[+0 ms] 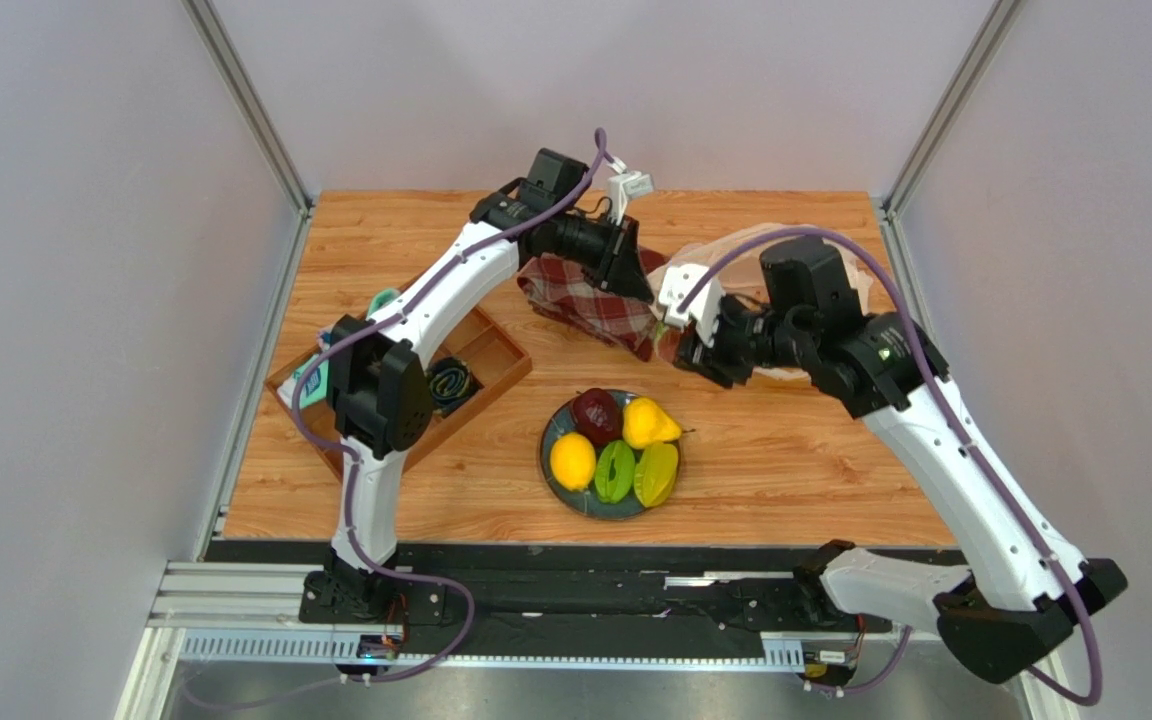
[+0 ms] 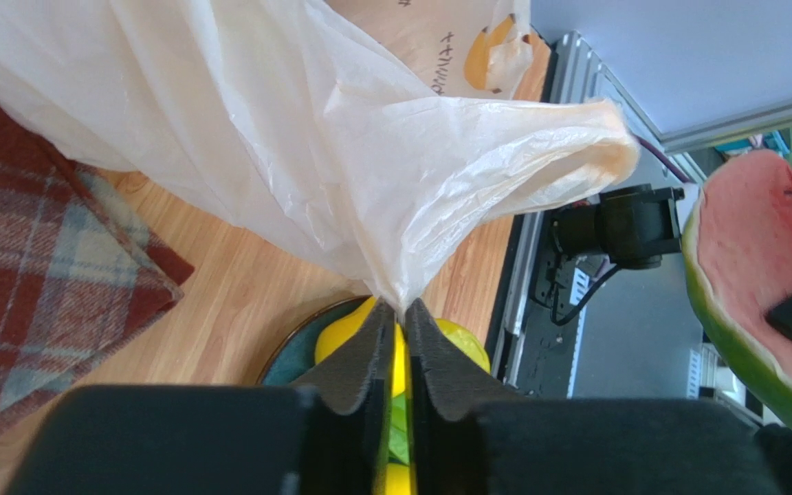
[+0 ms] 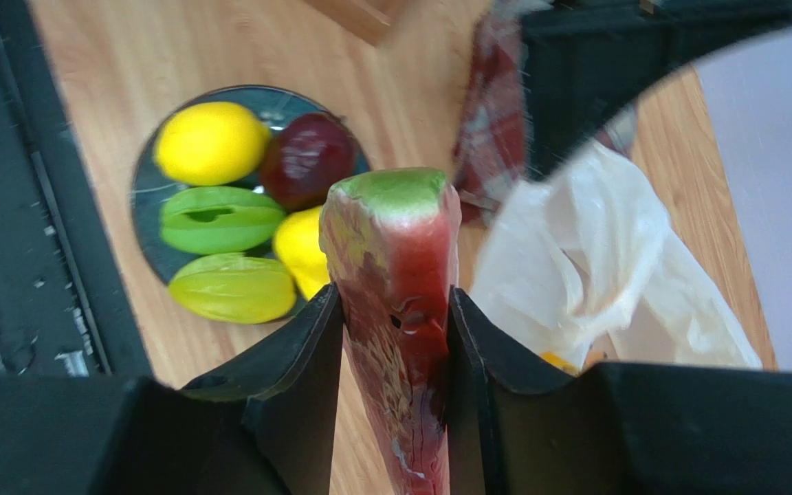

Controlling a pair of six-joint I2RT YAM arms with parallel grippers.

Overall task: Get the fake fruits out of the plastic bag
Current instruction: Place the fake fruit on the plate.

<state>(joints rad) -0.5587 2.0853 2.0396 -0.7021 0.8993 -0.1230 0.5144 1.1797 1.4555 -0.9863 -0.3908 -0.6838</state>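
Observation:
The translucent beige plastic bag (image 2: 318, 134) hangs stretched from my left gripper (image 2: 400, 307), which is shut on a gathered fold of it at the fingertips. In the top view the bag (image 1: 717, 255) lies at the back right of the table. My right gripper (image 3: 395, 299) is shut on the red, green-rinded watermelon slice (image 3: 395, 237), held in the air between the bag (image 3: 596, 258) and the plate. On the dark plate (image 1: 555, 450) lie a yellow lemon (image 1: 573, 461), a dark red round fruit (image 1: 596, 416), and yellow and green pieces. Something yellow shows inside the bag's opening.
A red plaid cloth (image 1: 590, 300) lies under my left wrist, beside the bag. A wooden tray (image 1: 492, 353) with coiled black and teal items stands at the left. Metal frame posts rise at the back corners. The two grippers are close together.

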